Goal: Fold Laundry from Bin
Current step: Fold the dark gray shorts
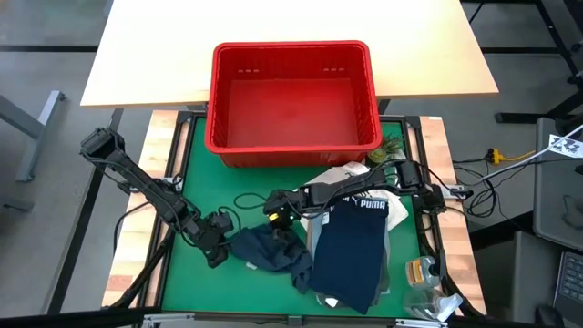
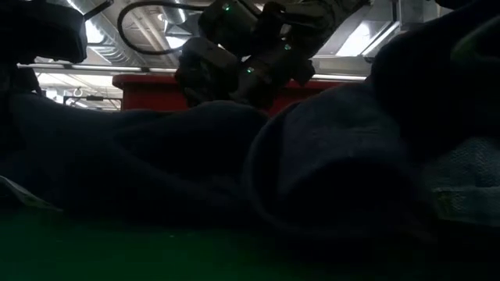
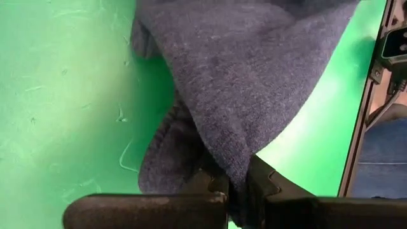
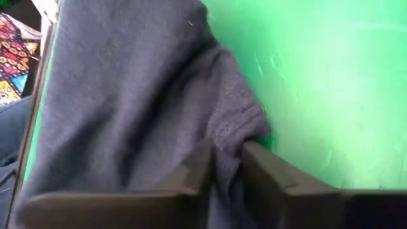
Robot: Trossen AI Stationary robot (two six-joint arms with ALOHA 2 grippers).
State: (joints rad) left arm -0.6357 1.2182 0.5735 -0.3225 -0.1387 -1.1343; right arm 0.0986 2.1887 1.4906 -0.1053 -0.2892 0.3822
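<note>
Two dark, jointed arms with looping black cables — the right gripper (image 2: 254, 74) housing dotted with small green lights — and blocky black fingers (image 3: 213, 191).

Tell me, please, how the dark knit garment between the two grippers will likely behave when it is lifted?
The dark knit garment lies crumpled, so it will probably sag limply. Its fuzzy weave, bunched between the left gripper fingers, suggests little slipping. The right gripper also pinches a fold, so it may stretch between both.

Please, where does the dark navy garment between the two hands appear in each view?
High: navy garment, lower centre, on the green mat.
Low: fills the foreground.
Left wrist: upper centre, reaching down between the fingers.
Right wrist: left and centre.
Shared landmark: green mat.
</note>
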